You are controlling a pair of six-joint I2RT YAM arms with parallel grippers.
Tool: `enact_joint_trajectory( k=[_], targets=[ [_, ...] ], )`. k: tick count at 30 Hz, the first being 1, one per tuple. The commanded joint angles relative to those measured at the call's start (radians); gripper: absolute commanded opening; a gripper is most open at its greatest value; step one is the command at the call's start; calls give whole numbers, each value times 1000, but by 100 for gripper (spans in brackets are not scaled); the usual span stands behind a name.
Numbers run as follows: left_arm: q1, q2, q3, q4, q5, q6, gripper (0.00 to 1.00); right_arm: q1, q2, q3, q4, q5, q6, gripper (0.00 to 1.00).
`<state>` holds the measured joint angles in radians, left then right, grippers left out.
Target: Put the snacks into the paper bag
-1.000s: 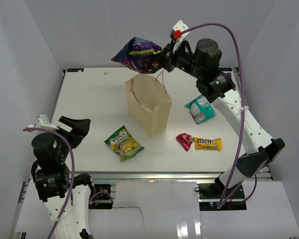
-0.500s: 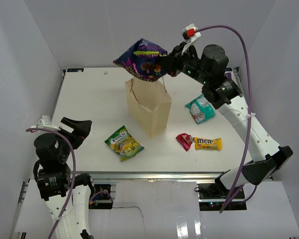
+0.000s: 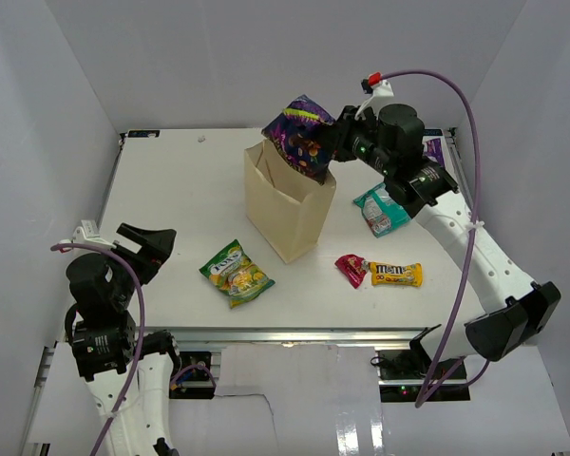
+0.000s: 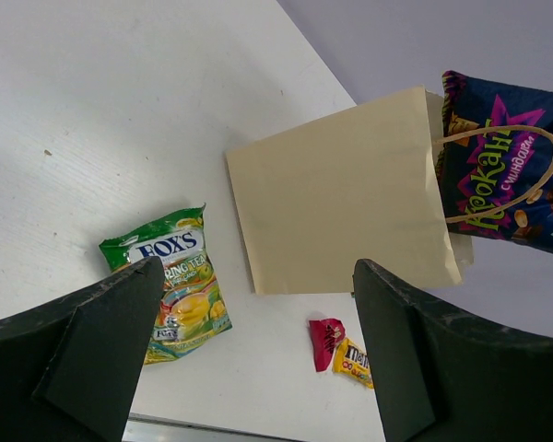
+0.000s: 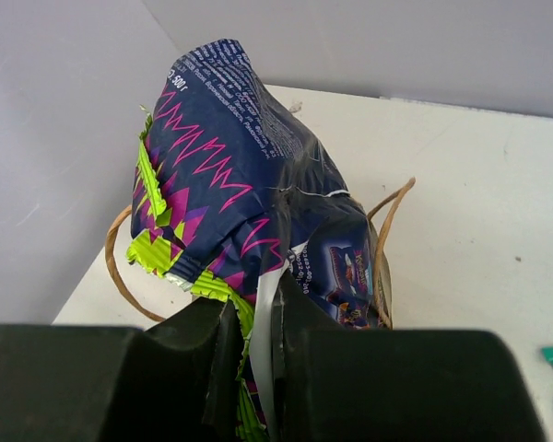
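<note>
White table (image 3: 171,190) holds the paper bag (image 3: 280,214); the right gripper (image 3: 333,143), clamped on the dark blue packet (image 3: 300,138), should lower it centred, then release.

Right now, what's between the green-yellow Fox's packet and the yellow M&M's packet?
Top view: one small red-pink packet, right beside the yellow M&M's packet; the rest toward the green-yellow Fox's packet is bare tabletop.

Right arm is stretched way out from its base, forearm rising and wrist tipped forward. The right gripper (image 3: 331,144) is pinched tight on the dark blue packet (image 3: 302,133), which sticks out well past its fingertips. Left arm is folded up over its base, with the left gripper (image 3: 155,249) spread wide and gripping nothing.
</note>
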<state>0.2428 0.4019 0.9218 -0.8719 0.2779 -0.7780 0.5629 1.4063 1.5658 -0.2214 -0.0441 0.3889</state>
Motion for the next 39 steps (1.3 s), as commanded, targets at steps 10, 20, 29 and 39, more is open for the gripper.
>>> enact_joint_trajectory(
  k=[10,20,29,39],
  targets=[
    [3,-3,-26,39,23,-10,94,0,-133,-15,209,-66,102,8],
    [4,-6,-35,43,26,-10,94,0,-174,-78,209,-108,93,8],
    [3,3,-84,60,67,-38,94,5,-172,-151,269,-207,32,8],
    [3,20,-251,67,193,-148,94,40,-96,-162,313,-263,-70,48]
  ],
)
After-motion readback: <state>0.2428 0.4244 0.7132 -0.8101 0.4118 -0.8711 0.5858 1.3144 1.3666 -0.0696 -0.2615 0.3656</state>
